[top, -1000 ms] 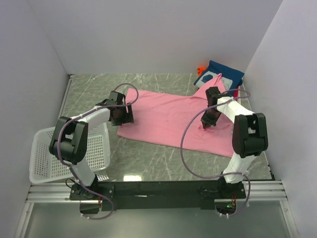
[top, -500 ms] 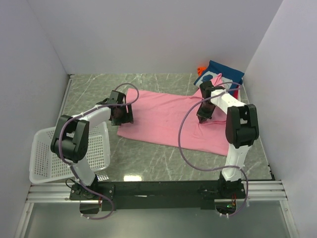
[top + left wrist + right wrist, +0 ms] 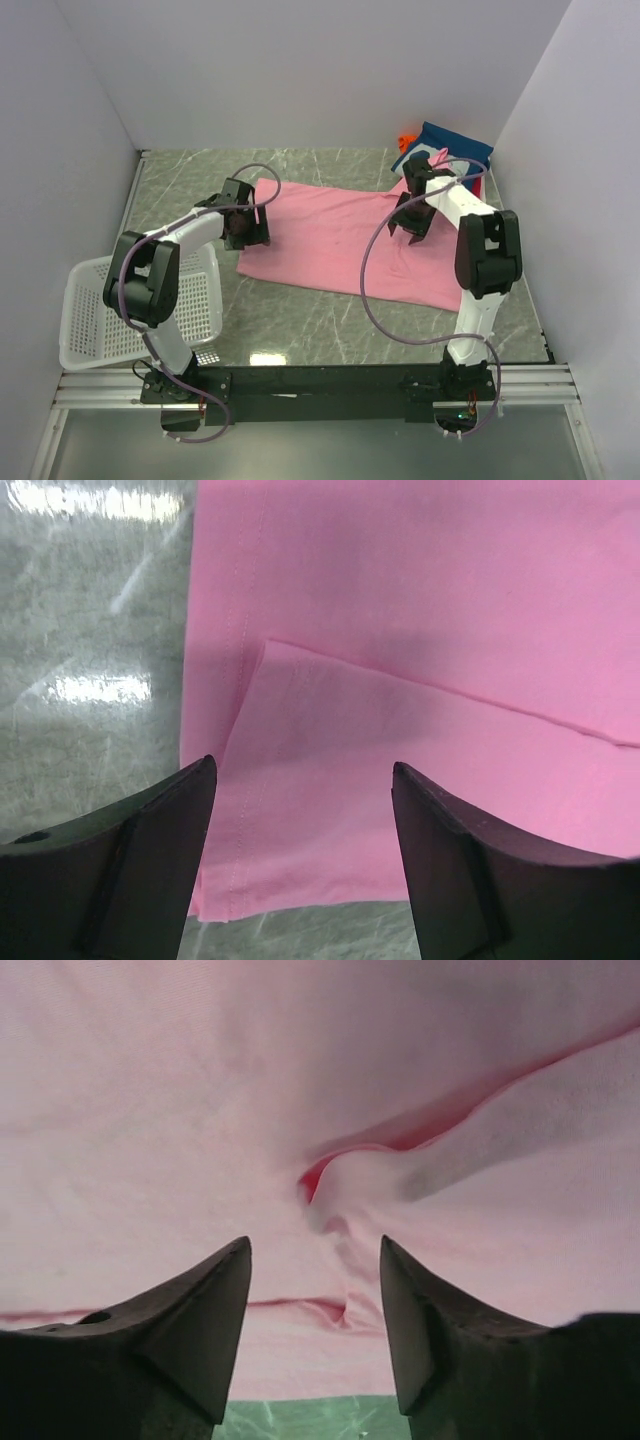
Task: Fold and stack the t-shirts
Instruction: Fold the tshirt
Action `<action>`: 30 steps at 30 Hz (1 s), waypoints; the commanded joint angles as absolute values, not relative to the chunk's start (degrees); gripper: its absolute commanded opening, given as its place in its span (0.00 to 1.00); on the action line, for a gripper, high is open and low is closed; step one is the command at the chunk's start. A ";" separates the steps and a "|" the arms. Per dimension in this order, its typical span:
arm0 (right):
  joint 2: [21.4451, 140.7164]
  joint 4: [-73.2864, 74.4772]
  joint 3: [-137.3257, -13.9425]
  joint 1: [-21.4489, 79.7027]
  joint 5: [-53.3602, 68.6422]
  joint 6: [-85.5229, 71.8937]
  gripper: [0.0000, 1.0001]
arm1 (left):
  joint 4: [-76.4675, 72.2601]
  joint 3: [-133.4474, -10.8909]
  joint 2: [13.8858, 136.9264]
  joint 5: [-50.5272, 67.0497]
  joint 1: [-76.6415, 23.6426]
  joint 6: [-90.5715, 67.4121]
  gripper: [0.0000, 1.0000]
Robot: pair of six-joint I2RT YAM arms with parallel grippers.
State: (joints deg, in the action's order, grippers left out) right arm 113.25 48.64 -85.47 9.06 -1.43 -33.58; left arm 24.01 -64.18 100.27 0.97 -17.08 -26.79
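The pink t-shirt (image 3: 335, 235) lies spread flat on the table (image 3: 180, 180), across the middle of the top view, its long axis running from the left centre down toward the lower right. The left gripper (image 3: 245, 228) sits over its left end and the right gripper (image 3: 412, 222) over its upper right part, so each arm has its own end nearest. In the left wrist view the left gripper's (image 3: 300, 770) jaws stand apart and hold nothing, with a turned-over flap (image 3: 330, 750) of cloth between and just ahead of them, beside the shirt's left hem. The right gripper's (image 3: 315, 1245) jaws are likewise spread and empty, a raised pucker (image 3: 335, 1185) just ahead of the gap. A blue cloth (image 3: 455, 150) lies at the upper right and a basket (image 3: 90, 320) at the lower left.
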 commanded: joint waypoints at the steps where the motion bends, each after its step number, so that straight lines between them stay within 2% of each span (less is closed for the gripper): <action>1: 105.83 46.50 -86.49 9.49 -0.26 -33.66 0.62 | 24.70 -68.11 97.21 0.18 -17.31 -27.25 0.77; 8: 95.73 41.50 -73.69 8.97 1.75 -35.33 0.70 | 24.08 -71.54 99.66 0.26 -18.36 -27.16 0.76; 14: 93.52 36.48 -62.25 8.26 4.92 -35.24 0.72 | 22.77 -73.56 103.62 2.37 -19.51 -27.25 0.75; 24: 98.70 34.27 -58.01 7.74 8.00 -34.45 0.71 | 23.03 -71.46 108.02 1.67 -19.77 -26.89 0.75; 30: 95.37 36.47 -52.13 7.73 10.28 -36.30 0.71 | 24.43 -68.03 106.61 0.44 -19.69 -29.26 0.73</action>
